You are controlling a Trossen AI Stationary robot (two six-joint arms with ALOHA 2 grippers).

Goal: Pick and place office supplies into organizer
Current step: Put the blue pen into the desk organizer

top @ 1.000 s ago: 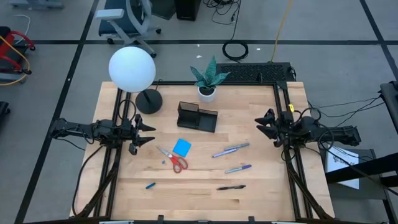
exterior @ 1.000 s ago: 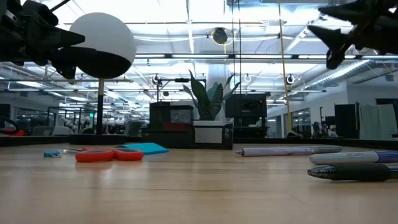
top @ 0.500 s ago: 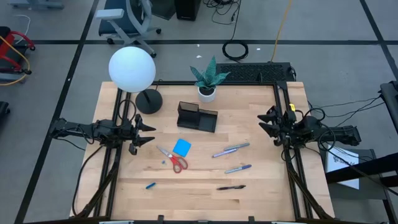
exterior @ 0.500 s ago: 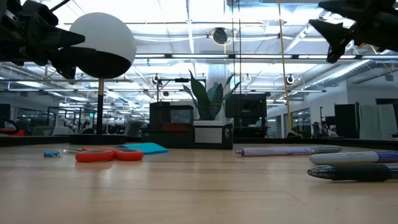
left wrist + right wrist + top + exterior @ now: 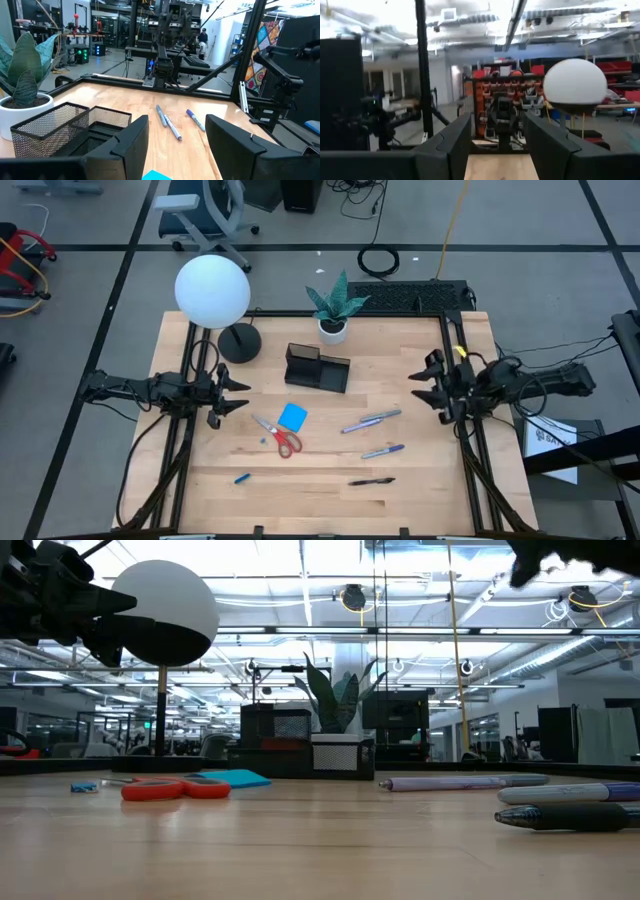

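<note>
Scissors (image 5: 279,436), note pad (image 5: 293,417), 4 pens, no legible writing.

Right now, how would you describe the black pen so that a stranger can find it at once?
Start at the wooden table and look at its right half, where four pens lie. The black pen is the one nearest the front edge, below the three grey, blue and purple pens. It alone is fully dark.
</note>
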